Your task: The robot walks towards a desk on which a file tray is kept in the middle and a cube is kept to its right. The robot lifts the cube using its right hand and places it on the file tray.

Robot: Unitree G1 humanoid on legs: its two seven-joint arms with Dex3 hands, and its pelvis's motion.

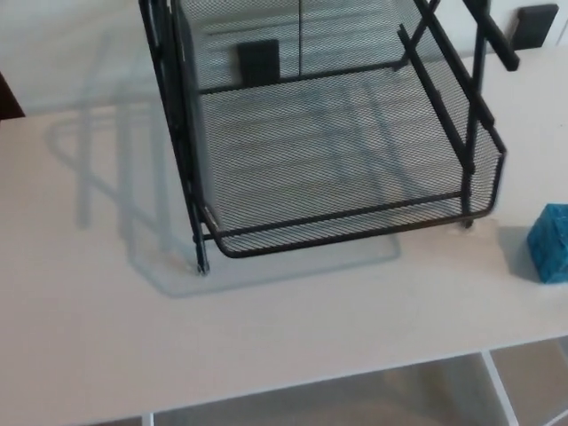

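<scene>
1. You are looking down on a white desk point(266, 328) that fills most of the head view. Its front edge runs across the bottom of the picture, and a white frame bar point(497, 390) shows below it at the lower right.
2. The file tray point(337, 151), made of black wire mesh, stands on the desk in the middle and upper part of the view. Its lowest shelf faces you, with a low, rounded front rim.
3. Black upright posts point(182, 133) rise at the tray's left front corner, and more rise along its right side. The top edge of the picture cuts off whatever is above them.
4. The cube point(550, 242), the thing you are after, is blue and sits on the desk at the far right of the picture. It is to the right of the tray, near the front right corner but clearly apart from it. The picture's edge cuts off part of the cube.
5. Neither robot hand shows in this view, so you cannot tell whether the left or the right is released, clenched or grasping anything.
6. The tray casts a pale shadow point(106, 177) on the desk to its left.
7. A small dark block point(257, 60) shows through the mesh behind the tray. Another dark object point(535, 25) sits at the top right corner, and it is too blurred to identify.
</scene>
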